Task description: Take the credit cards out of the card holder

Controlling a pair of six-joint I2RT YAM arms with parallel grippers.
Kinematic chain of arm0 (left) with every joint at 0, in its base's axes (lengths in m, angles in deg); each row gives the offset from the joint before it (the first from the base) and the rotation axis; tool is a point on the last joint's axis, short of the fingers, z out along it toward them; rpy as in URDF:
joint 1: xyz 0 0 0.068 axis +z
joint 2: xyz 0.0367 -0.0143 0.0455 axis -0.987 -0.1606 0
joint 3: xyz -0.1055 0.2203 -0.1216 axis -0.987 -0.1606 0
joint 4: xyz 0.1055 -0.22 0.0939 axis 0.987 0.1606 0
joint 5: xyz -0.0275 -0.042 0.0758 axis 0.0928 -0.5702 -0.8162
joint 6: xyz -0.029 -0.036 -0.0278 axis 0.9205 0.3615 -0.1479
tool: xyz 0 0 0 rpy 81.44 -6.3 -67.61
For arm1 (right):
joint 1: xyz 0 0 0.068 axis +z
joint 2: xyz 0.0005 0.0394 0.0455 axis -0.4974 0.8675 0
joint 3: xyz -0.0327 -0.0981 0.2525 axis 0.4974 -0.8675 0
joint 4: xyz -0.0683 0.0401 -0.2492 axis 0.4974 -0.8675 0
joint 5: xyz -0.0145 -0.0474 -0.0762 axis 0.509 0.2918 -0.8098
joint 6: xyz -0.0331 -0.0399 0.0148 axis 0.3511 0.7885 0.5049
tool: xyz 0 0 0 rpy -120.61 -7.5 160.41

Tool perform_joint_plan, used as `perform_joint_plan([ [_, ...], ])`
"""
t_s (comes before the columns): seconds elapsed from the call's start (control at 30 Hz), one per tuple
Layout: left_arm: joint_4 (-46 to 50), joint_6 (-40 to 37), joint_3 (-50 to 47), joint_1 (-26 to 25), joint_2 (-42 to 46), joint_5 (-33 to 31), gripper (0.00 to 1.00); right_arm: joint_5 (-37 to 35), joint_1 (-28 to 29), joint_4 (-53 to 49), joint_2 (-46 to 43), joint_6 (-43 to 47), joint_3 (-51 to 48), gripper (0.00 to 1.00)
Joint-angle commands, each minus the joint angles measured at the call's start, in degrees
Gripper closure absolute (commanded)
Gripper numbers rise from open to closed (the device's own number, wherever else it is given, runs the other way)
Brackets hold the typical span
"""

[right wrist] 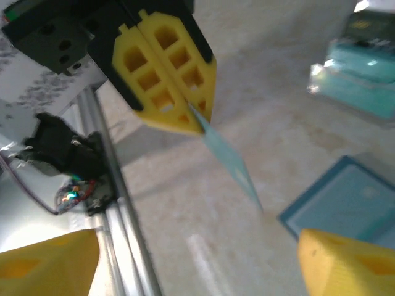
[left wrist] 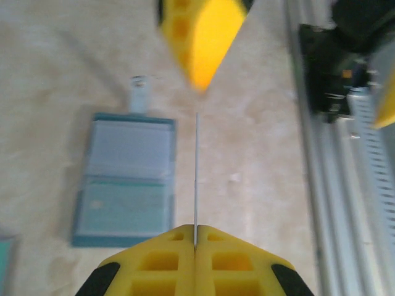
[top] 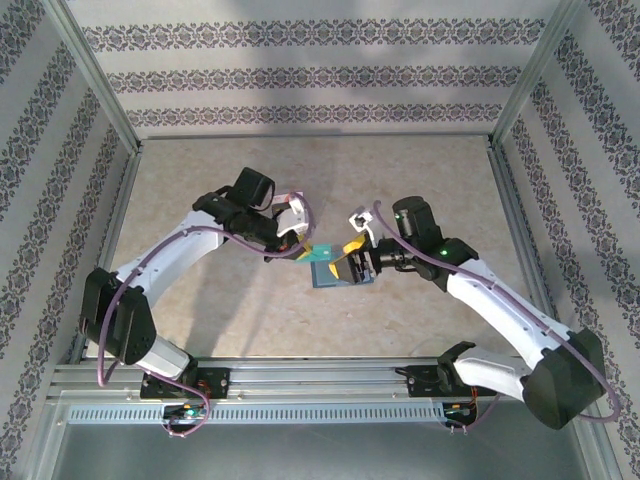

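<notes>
Left wrist view: the left gripper sits nearest the lens, its yellow fingers pressed flat together. They are clamped on one credit card, which is seen edge-on as a thin pale line running straight out from the tips.

- Right wrist view: the same card shows its face, pale teal-green. It is pinched by one end in the left gripper and slopes down and away, held above the table and clear of it.
- The card holder lies open and flat on the table, below the held card and not touching it. Both inner panels face up and the small closure tab points away.
- Overhead: the card holder lies at mid-table between the two grippers. The left gripper and its card are over its upper left corner.
- The right gripper has its jaws spread wide with nothing between them. From overhead the right gripper is at the holder's right side; I cannot tell whether it touches the holder.
- One of the right gripper's fingers hangs just beyond the far end of the card.
- Some flat teal-green pieces lie on the table beyond the holder. They are too blurred to count.
- A metal rail runs along the near table edge.
</notes>
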Motion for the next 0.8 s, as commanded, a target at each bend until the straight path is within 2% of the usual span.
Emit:
perform_joint_plan([
  [0.0, -16.46, 3.65, -3.08, 3.00, 1.04, -6.01, 1.00, -7.10, -0.58, 2.36, -2.91, -3.45, -1.83, 0.02],
  [0.37, -19.66, -4.01, 1.19, 9.13, -11.26, -7.19, 1.00, -28.76, -1.14, 0.66, -4.62, -12.90, -2.92, 0.02],
  [0.77, -16.89, -8.42, 8.01, 12.69, -20.79, -4.90, 1.00, -31.76, -1.28, 0.75, -3.45, -15.57, -3.36, 0.02],
])
